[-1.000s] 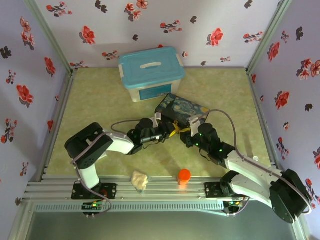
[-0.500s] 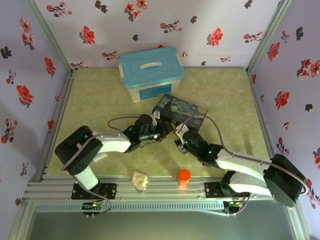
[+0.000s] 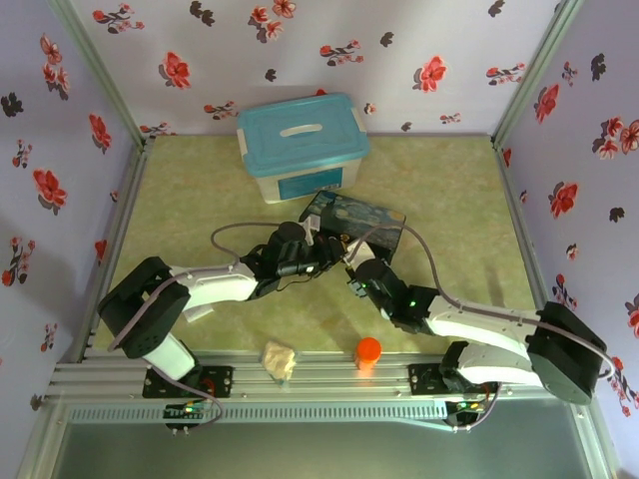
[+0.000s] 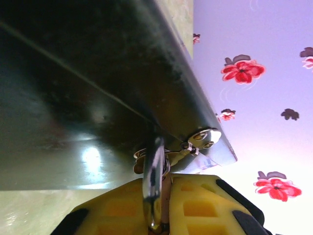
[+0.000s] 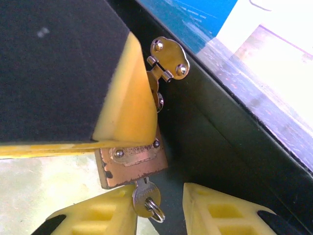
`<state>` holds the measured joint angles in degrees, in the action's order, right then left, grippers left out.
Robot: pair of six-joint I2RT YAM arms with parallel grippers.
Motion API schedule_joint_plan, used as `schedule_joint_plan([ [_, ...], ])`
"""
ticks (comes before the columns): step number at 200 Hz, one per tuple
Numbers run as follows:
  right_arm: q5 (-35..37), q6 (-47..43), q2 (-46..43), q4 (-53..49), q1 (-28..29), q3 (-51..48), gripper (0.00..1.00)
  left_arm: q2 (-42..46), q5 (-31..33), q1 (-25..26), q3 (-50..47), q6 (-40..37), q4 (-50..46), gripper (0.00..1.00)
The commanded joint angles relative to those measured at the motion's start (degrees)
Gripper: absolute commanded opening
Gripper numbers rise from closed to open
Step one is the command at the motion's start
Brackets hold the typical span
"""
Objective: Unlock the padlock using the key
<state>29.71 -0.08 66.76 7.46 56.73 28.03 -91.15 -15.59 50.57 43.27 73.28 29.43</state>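
The storage bin is sitting at the back of the worktop, with the tin box just before it. The padlock is hanging at the tin's near side, the key sticking from it between the parted fingers of the right pincer. A wad is lying left of a canister near the front edge.

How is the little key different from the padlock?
The padlock is brass-coloured; the key is silvery grey. The padlock is a wider flat block; the key is smaller and thinner, with a ring on it. The padlock is pinched by the left gripper; the key pokes out of its bottom, between the open fingers of the right gripper. Both are metal.
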Motion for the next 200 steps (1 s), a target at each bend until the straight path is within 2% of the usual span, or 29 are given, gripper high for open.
schedule_joint_plan([
  [1,4.2,0.0,2.5,4.5,0.4,1.7,0.28,2.0,-4.2,1.8,1.6,-2.5,-1.2,0.0],
  [48,2.1,1.4,4.0,5.9,-0.4,2.4,0.09,1.9,-4.7,2.1,0.3,-1.9,0.8,0.0],
  [70,-9.9,4.7,1.6,7.8,-4.7,-0.3,0.05,1.8,-5.0,2.1,-0.2,-2.1,1.1,0.0],
  [81,-19.8,8.1,0.7,10.7,-8.6,-2.1,0.04,1.3,-5.7,2.1,-0.5,-1.9,2.0,0.0],
  [91,-25.0,10.6,0.4,13.7,-10.8,-3.8,0.03,0.7,-6.3,2.0,-1.0,-1.6,3.1,0.0],
  [105,-29.7,11.3,0.6,13.4,-12.1,-3.7,0.03,0.0,-6.8,1.9,-1.7,-0.8,4.7,0.0],
  [132,-32.1,12.5,1.8,11.6,-12.1,-2.9,0.03,-0.4,-6.8,1.6,-2.2,-1.8,4.1,0.0],
  [169,-42.0,26.0,2.7,22.3,-18.4,-8.5,0.03,0.2,-5.0,1.2,-2.2,-6.0,-2.1,0.0],
  [177,-43.3,27.3,3.2,23.8,-18.9,-9.1,0.08,0.0,-5.0,1.0,-2.4,-6.2,-2.3,0.0],
  [188,-43.5,26.2,3.2,20.9,-18.6,-8.1,0.22,-0.7,-5.0,0.9,-2.9,-6.0,-1.7,0.0],
  [200,-41.3,24.9,2.5,17.2,-17.7,-7.5,0.22,-1.4,-5.0,0.7,-3.6,-5.5,-0.6,0.0],
])
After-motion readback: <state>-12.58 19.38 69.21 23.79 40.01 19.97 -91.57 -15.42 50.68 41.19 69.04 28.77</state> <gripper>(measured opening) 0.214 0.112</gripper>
